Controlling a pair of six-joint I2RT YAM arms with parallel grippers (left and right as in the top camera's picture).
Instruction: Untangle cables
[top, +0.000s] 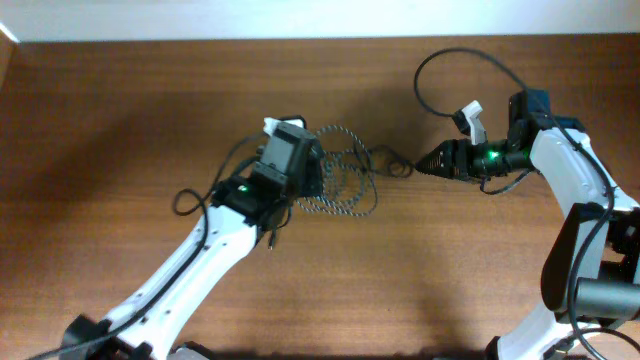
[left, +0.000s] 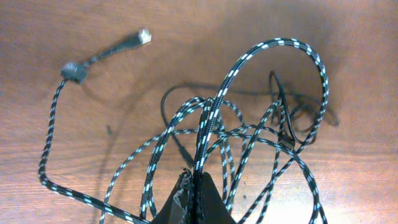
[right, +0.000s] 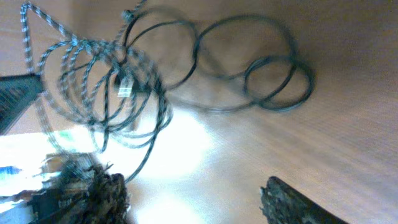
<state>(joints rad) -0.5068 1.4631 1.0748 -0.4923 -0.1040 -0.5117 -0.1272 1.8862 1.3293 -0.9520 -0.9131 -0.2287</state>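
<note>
While the left gripper has its jaws clamped on a strand of the speckled braided cable, the cable's loops sprawl in a tangle at mid-counter. The thin black cable threads through that tangle, near the right gripper, whose jaws stand apart, holding nothing.

Looped speckled cable tangled with thin black cable

Braided cable heaped mid-table, under and just right of the left gripper, thin cable looping off its right side, between it and the right gripper.
</note>
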